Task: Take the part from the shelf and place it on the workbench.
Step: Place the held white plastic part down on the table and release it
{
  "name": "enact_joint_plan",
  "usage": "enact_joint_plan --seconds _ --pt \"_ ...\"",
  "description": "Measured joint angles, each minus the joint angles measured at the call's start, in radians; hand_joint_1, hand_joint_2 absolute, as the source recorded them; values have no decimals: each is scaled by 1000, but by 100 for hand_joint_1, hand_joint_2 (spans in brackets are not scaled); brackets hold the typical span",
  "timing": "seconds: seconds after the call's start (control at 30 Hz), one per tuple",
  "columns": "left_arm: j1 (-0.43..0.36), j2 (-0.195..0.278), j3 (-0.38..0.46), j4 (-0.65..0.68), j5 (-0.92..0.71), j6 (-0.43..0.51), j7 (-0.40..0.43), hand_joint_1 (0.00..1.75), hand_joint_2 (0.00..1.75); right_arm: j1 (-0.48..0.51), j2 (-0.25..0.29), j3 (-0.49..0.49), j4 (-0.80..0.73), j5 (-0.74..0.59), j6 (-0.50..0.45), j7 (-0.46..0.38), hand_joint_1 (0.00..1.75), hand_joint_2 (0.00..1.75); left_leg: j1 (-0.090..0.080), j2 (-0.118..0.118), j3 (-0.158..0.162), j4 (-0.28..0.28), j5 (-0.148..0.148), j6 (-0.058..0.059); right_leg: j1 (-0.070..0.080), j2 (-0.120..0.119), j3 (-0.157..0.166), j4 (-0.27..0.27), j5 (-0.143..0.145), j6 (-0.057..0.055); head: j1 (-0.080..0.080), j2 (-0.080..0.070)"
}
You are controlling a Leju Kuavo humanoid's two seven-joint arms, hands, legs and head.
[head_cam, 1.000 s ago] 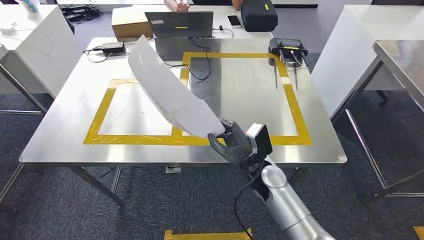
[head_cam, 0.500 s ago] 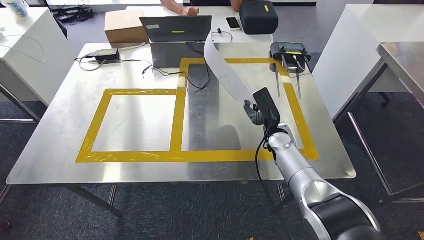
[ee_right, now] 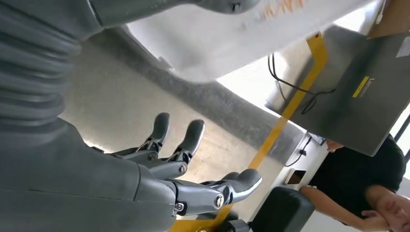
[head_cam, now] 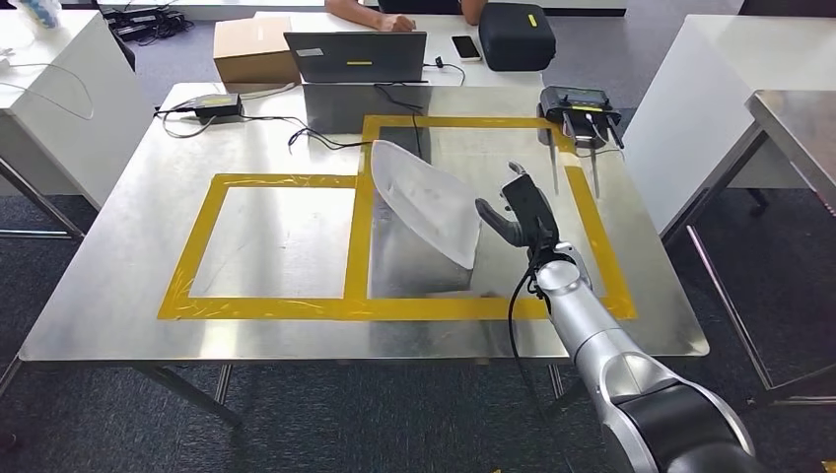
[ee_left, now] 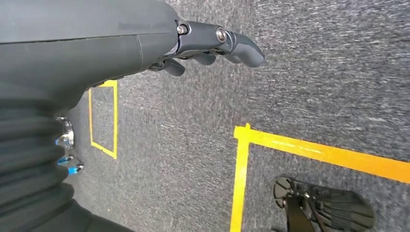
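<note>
Silver arm reaches over the desk (head_cam: 118, 305), right hand (head_cam: 518, 212) with fingers (ee_right: 193, 135) spread, holding nothing, just beside the white part (head_cam: 429, 202) lying inside the right-hand yellow tape square (head_cam: 592, 212). Left hand (ee_left: 212, 46) hangs above carpet, fingers loosely curled, empty. Beyond, a laptop (head_cam: 357, 57).

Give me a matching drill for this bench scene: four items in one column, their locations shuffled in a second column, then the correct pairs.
Items
1. white part
2. cardboard box
3. phone
4. right hand

Locations
A. far table, between the laptop and the black case
B. inside the right yellow tape frame on the workbench
C. far table, left of the laptop
D. above the workbench, just right of the white part

Pairs: 1-B, 2-C, 3-A, 4-D
</note>
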Motion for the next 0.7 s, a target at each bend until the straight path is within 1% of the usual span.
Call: enact_joint_plan --seconds 0.13,0.23,0.3,0.4,0.47,0.5,0.53,0.57,0.6,0.67,0.7 --pt "-3 0 1 0 -1 6 5 0 0 0 5 -2 0 1 21 -9 0 0 1 0 2 0 1 0 0 0 1 0 1 1 0 0" --pt "-3 -1 1 0 -6 18 8 0 0 7 16 -5 -20 -32 71 -24 0 0 0 0 2 0 1 1 0 0 1 0 2 3 0 0" --pt "-3 -1 1 0 -8 26 8 0 0 27 26 -10 -64 -90 153 -30 0 0 0 0 3 0 1 1 0 0 2 0 1 3 0 0" --pt "-1 -1 1 0 -6 38 6 0 0 88 42 -18 -176 -241 350 -28 0 0 -2 0 3 1 0 4 -2 -1 2 0 0 6 0 0" --pt "2 -1 3 0 -3 47 2 0 0 147 53 -19 -284 -358 478 -19 0 0 -3 -1 4 0 1 7 -4 -1 4 0 1 10 0 0" --pt "4 -3 4 0 -2 50 1 0 0 180 57 -19 -343 -408 524 -13 0 0 0 0 7 -5 4 10 -4 -1 4 2 -1 11 0 0" --pt "7 -4 5 0 -1 53 0 0 0 214 61 -18 -405 -453 563 -9 0 0 4 0 10 -12 7 14 -4 -1 2 11 -11 14 0 0" --pt "9 -5 7 0 0 56 0 0 0 245 63 -17 -466 -491 596 -7 0 0 8 2 13 -19 11 18 -4 -2 -8 35 -32 17 2 0" --pt "11 -7 8 0 2 58 0 0 0 275 64 -15 -524 -525 624 -7 0 0 10 3 15 -24 13 20 -6 -3 -27 83 -64 21 3 0" --pt "16 -8 11 0 3 60 -2 0 0 336 65 -5 -635 -578 671 -11 0 0 12 5 14 -25 15 22 -14 -4 -85 219 -134 31 5 0" --pt "18 -8 12 0 3 60 -3 0 0 366 65 2 -686 -596 687 -15 0 0 13 6 12 -25 16 21 -19 -5 -107 272 -153 36 5 0"
